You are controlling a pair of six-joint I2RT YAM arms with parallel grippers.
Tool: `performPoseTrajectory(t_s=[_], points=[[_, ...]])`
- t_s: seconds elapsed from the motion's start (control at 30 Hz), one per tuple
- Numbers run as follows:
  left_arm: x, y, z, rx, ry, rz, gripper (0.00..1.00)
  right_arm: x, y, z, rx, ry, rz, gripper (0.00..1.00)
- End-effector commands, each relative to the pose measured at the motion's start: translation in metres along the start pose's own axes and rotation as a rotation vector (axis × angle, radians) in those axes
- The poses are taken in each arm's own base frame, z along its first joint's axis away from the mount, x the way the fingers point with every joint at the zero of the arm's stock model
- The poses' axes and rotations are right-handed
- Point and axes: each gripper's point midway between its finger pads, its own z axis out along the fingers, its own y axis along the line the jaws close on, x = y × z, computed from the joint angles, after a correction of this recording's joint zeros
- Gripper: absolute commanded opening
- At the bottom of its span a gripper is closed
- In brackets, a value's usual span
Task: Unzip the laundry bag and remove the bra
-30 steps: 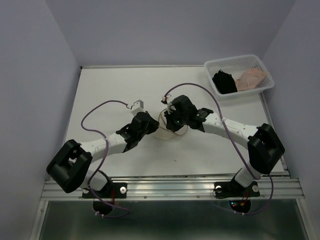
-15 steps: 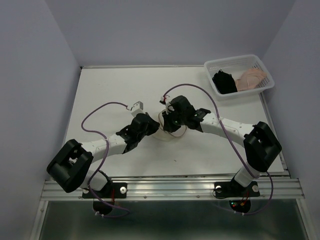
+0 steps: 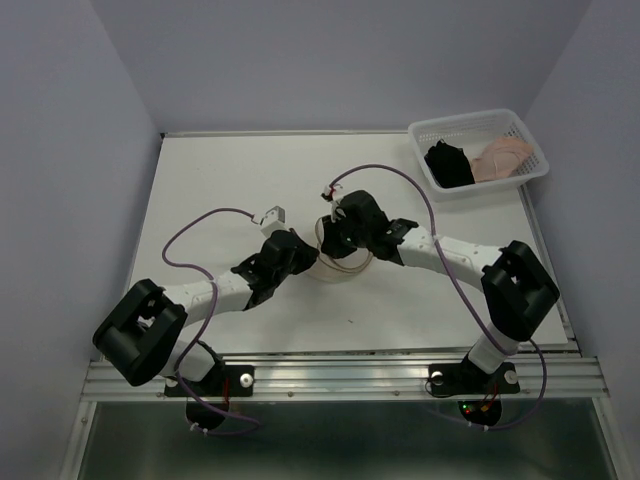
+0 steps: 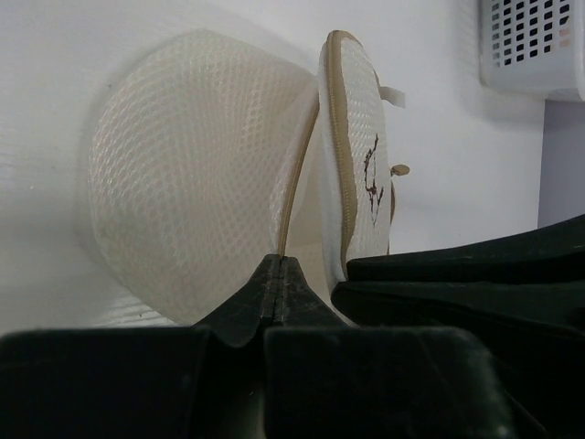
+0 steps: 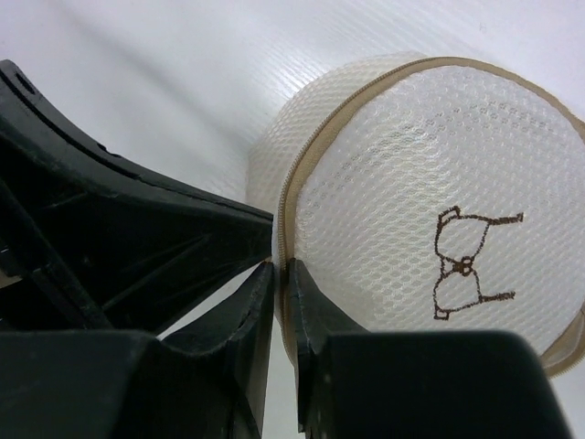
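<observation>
Where the left gripper (image 4: 279, 274) ends, its two fingers are pressed together with almost no gap. They pinch the laundry bag (image 4: 192, 174) at its low edge, at the place where the bowl half and the round lid (image 4: 361, 183) meet. The right gripper (image 5: 280, 273) is nearly closed too — the tan zipper band (image 5: 306, 165) of the lid passes between its tips, but whether the small puller is inside the grip I cannot tell. The bag lies near the middle of the table (image 3: 230, 180), between both wrists, with the lid standing open like a shell. I judge it very light and soft — mesh that gives way and may slide on the smooth top, so one side must be held. The band looks the firmest part to take. The white basket (image 3: 495, 185) stands well apart, at the far right corner.
</observation>
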Motion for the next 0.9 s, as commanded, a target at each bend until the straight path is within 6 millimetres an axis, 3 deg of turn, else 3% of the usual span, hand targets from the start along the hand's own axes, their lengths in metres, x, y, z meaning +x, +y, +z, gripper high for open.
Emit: performPoseTrajectory(t_s=[0.0, 0.27, 0.4, 0.73, 0.87], points=[[-0.010, -0.011, -0.008, 0.043, -0.043, -0.022, 0.02, 0.001, 0.005, 0.011, -0.028, -0.021, 0.015, 0.19], [-0.017, -0.007, -0.013, 0.023, -0.073, -0.027, 0.02, 0.011, 0.005, 0.009, -0.039, -0.001, 0.013, 0.20], [-0.018, -0.006, -0.012, 0.018, -0.076, -0.023, 0.05, 0.013, 0.007, 0.003, -0.050, 0.009, 0.012, 0.29], [-0.027, -0.012, -0.017, 0.022, -0.100, -0.022, 0.37, -0.027, 0.022, -0.023, -0.072, -0.085, -0.017, 0.68], [-0.049, -0.023, -0.030, 0.022, -0.164, -0.015, 0.60, -0.048, 0.021, -0.042, -0.036, -0.144, -0.042, 0.81]])
